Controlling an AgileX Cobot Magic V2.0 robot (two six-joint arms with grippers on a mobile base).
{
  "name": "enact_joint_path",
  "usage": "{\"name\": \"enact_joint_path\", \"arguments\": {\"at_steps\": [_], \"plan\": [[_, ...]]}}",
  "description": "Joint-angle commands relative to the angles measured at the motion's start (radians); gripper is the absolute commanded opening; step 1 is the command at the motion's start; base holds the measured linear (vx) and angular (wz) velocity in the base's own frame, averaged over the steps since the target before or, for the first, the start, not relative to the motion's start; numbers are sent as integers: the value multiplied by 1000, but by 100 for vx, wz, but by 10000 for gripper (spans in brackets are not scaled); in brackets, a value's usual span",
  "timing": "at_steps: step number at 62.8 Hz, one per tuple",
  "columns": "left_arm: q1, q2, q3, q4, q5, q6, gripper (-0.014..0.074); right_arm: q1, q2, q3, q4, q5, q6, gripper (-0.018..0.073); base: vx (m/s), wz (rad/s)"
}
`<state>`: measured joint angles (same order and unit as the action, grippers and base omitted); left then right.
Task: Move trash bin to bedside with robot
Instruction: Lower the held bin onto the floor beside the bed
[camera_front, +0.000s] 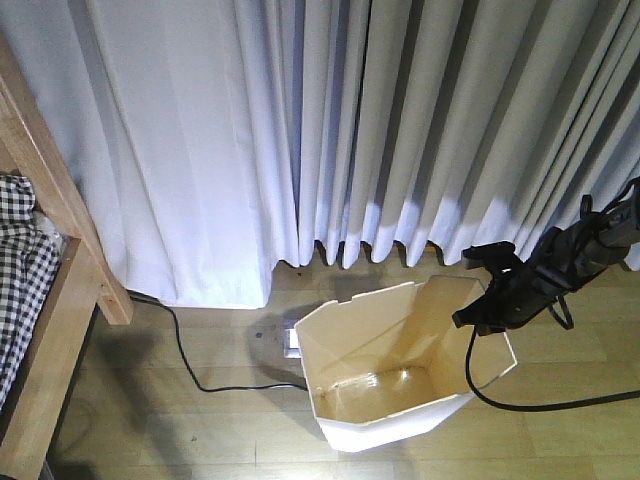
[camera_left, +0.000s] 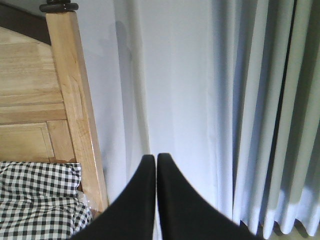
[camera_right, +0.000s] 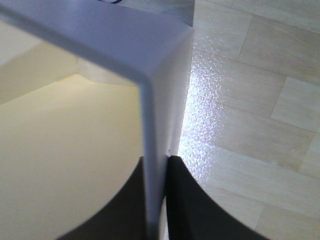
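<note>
The right claw (camera_right: 156, 162) pinches the wall of the trash bin (camera_front: 370, 350) at its right rim; the left claw (camera_left: 156, 159) is pressed together near the bed (camera_left: 75, 100)

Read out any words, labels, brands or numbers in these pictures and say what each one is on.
None can be read.
The trash bin is plain; the curtain, wooden bed frame and checked bedding bear no lettering.
The small object behind the bin is too blurred.

front: high, downward | left wrist: level | right wrist: close — shares trash bin (camera_front: 390, 430) with front
</note>
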<state>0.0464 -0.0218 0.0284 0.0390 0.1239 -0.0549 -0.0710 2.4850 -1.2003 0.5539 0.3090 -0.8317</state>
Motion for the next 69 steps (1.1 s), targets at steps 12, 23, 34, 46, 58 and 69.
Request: {"name": "enact_joint_path", "arguments": {"at_steps": [12, 23, 34, 46, 58, 69], "plan": [[0, -4, -21, -5, -73, -4, -6, -3, -86, -18, 41, 38, 0, -5, 8, 1], [0, -4, -21, -5, -73, -4, -6, -3, -86, -18, 41, 38, 0, -5, 4, 0], [0, -4, -21, -5, -73, -4, -6, -3, -86, -18, 41, 38, 0, -5, 1, 0], [0, -4, -21, -5, -73, -4, -6, -3, -86, -18, 41, 38, 0, -5, 0, 0], [0, -4, -21, -5, -73, -4, -6, -3, -86, -18, 45, 38, 0, -5, 0, -1], [0, -4, -21, -5, -73, -4, -6, -3, -86, -18, 53, 38, 7, -5, 0, -1]]}}
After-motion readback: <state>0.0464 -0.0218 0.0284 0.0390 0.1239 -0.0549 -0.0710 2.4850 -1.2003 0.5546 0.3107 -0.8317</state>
